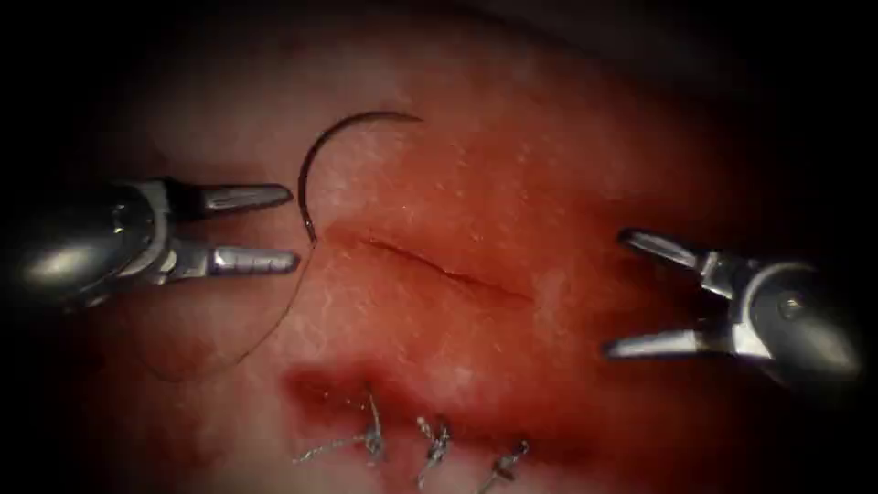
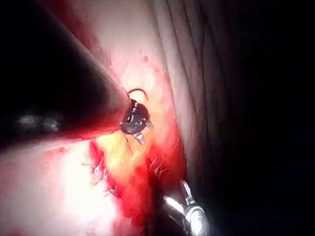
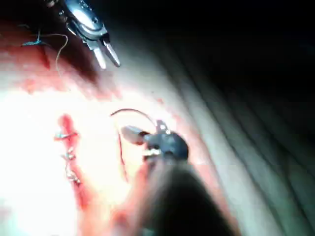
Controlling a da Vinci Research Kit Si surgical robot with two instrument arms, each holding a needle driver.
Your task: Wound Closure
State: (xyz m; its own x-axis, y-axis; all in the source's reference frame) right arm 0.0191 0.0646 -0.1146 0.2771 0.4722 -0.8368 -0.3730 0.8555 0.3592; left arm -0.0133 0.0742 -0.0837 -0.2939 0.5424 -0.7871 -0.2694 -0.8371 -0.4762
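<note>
Both tools' jaws stand wide open and hold nothing. Left tool (image 1: 294, 229) sits at mid-left of the endoscope frame, its two jaws pointing right, tips just beside the needle but apart from it. Right tool (image 1: 615, 293) sits at right, a bit lower, jaws spread wide and pointing left, well apart from the needle.

Needle (image 1: 315, 169) lies free on the tissue (image 1: 549, 183), upper left of centre, to the left of the cut. Its curve arcs from a fine end at top centre, round to the left, and down to an end just off the cut's left end. Cannot tell if that lower end is in the tissue or just resting on it. Thread (image 1: 247, 343) runs from the needle's lower end, past the left tool's lower jaw, and loops down and left across the tissue at lower left.

Cut (image 1: 448, 270) is a thin dark line at centre, slanting down to the right, open, no stitch across it. Red fluid (image 1: 320, 384) stains the tissue around the cut and darkens in a band below it. Three knotted stitches with cut ends of thread (image 1: 430, 448) sit in a row at bottom centre.

In the left wrist view the left tool (image 2: 140, 130) shows with the needle (image 2: 139, 91) right beside it. In the right wrist view the right tool (image 3: 147, 137) shows close up, the left tool (image 3: 107, 56) beyond it, jaws parted.

No containers, no readable writing.
</note>
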